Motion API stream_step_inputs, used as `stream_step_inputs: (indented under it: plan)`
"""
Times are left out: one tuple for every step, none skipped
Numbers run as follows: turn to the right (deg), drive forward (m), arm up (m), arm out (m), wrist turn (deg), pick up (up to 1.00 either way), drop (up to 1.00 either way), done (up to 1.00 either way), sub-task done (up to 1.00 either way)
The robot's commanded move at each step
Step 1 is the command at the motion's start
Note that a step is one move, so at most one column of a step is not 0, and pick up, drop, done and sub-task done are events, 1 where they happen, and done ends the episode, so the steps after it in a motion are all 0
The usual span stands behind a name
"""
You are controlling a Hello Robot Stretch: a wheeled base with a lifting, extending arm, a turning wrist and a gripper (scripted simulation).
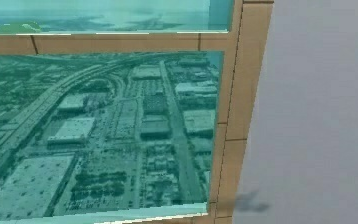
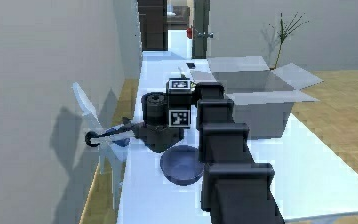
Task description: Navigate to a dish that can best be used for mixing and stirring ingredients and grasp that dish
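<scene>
A dark blue bowl point(image 2: 181, 165) lies on the white tabletop point(image 2: 157, 200), right beside the dark arm bar in the arm side view. The arm reaches up from the bottom edge, past two white marker squares point(image 2: 177, 114). Left of them the gripper point(image 2: 97, 138) stretches its thin fingers toward the grey wall, up and to the left of the bowl. A pale blue shape sits behind the fingertips, so I cannot tell whether the gripper holds anything.
An open grey box point(image 2: 255, 98) stands on the table beyond the arm, with a thin plant point(image 2: 283, 40) behind it. A grey wall point(image 2: 37, 100) runs along the table's left. Ahead is a wood-framed window high above a city, beside a grey wall point(image 1: 317, 120).
</scene>
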Motion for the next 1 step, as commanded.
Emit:
stream_step_inputs:
  plan:
    - [0.0,0.00,0.00,0.00,45.0,0.00,0.00,0.00,0.00]
